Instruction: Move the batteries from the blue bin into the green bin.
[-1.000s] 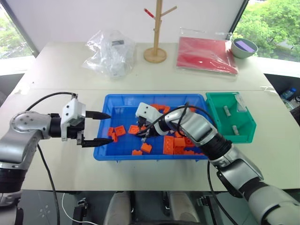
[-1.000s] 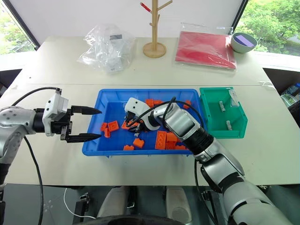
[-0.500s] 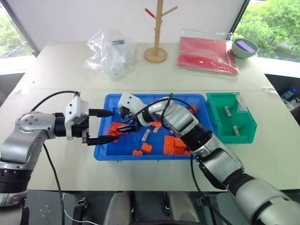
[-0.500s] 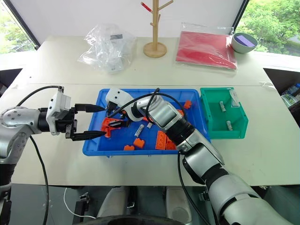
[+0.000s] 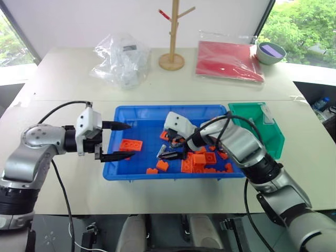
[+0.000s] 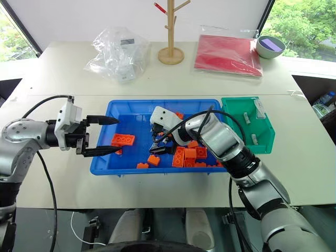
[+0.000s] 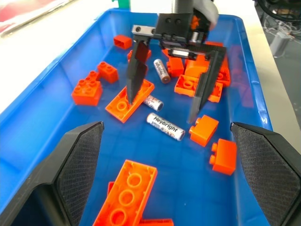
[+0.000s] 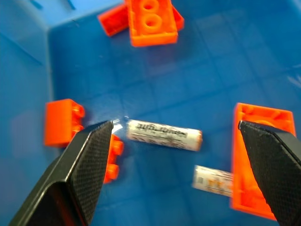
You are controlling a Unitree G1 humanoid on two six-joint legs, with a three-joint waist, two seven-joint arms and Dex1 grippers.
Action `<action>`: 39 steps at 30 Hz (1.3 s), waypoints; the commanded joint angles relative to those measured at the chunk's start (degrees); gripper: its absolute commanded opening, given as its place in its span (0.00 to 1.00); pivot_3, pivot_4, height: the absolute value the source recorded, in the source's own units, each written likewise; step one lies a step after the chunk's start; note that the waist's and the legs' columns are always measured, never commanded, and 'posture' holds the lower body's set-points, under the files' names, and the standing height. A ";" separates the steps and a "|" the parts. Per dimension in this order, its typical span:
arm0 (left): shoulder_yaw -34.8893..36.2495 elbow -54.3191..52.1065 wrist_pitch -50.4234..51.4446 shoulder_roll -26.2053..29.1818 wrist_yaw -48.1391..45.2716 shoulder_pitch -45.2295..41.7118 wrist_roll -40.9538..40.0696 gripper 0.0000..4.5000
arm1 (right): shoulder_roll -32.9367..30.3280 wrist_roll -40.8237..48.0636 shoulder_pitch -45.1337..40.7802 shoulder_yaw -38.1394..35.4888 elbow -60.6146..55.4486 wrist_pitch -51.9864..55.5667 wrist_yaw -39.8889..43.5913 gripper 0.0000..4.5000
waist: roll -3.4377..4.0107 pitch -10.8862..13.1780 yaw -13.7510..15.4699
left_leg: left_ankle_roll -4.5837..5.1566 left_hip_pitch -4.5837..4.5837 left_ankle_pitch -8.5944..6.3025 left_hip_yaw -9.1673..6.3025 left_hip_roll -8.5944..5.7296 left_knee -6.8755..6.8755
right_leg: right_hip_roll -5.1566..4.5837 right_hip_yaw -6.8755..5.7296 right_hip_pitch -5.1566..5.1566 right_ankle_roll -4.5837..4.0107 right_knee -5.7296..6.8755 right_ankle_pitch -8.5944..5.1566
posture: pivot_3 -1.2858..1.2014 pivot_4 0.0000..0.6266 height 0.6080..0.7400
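Observation:
The blue bin (image 5: 136, 113) lies mid-table, holding orange bricks (image 5: 131, 145) and loose batteries. One battery (image 8: 163, 134) lies flat on the bin floor between my right gripper's spread fingers, and a second battery (image 8: 212, 180) lies beside a brick. The left wrist view shows the right gripper (image 7: 162, 110) open, pointing down over those batteries (image 7: 164, 126), with a third battery (image 7: 161, 70) behind it. My left gripper (image 5: 128, 140) stands open and empty at the bin's left rim, pointing right. The green bin (image 6: 239, 100) stands against the blue bin's right end with two batteries (image 6: 254, 139) inside.
Orange bricks pile up (image 5: 202, 160) under my right forearm. At the back of the table are a clear plastic bag (image 5: 122, 58), a wooden peg stand (image 5: 172, 60), a red folder (image 5: 228, 55) and a grey bowl (image 5: 271, 52).
The right gripper swept left across the blue bin, opened, then came back right and now stands over the batteries. Some bricks were shoved aside. The left gripper stayed put.

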 commanded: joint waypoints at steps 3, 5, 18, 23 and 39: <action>-0.47 1.09 -0.98 -0.18 -0.97 -2.50 0.49 1.00 | 0.46 1.11 1.31 -0.89 -3.53 2.07 -2.76 0.97 | -0.01 0.00 0.28 | 0.00 -0.01 0.00 0.01 -0.02 0.00 | -0.04 0.01 0.01 0.00 -0.05 0.00 | 0.52 0.24 0.97; -0.72 1.62 -1.10 -0.37 -1.23 -3.13 0.76 1.00 | 0.43 1.21 2.14 -0.73 -3.53 2.25 -3.43 0.97 | -0.01 0.01 0.43 | 0.00 -0.04 0.00 0.02 -0.03 0.01 | -0.05 0.01 0.01 0.00 -0.06 0.00 | 0.52 0.24 0.97; -1.08 2.35 -1.14 -0.20 -1.89 -4.51 1.00 1.00 | 1.21 0.15 4.12 1.60 0.95 -1.03 -6.46 0.97 | -0.02 0.00 0.31 | 0.00 -0.03 0.00 0.01 -0.03 0.02 | -0.03 0.00 0.02 0.00 -0.06 0.00 | 0.52 0.24 0.97; -1.17 3.05 -1.02 -0.20 -2.00 -5.70 1.20 1.00 | 1.42 -1.05 4.75 2.84 2.44 -3.19 -6.93 0.92 | -0.03 -0.01 0.34 | 0.00 -0.03 0.00 0.02 -0.04 0.02 | -0.04 0.01 0.04 0.00 -0.07 0.00 | 0.52 0.24 0.97; -2.00 4.64 -2.40 -1.89 -2.53 -6.10 2.26 1.00 | -13.83 10.29 -0.47 -28.28 -2.91 8.66 -4.93 0.49 | -0.05 0.01 1.20 | 0.00 -0.06 0.00 -0.02 -0.04 0.03 | -0.12 -0.02 0.09 -0.03 -0.15 -0.02 | 0.52 0.24 0.97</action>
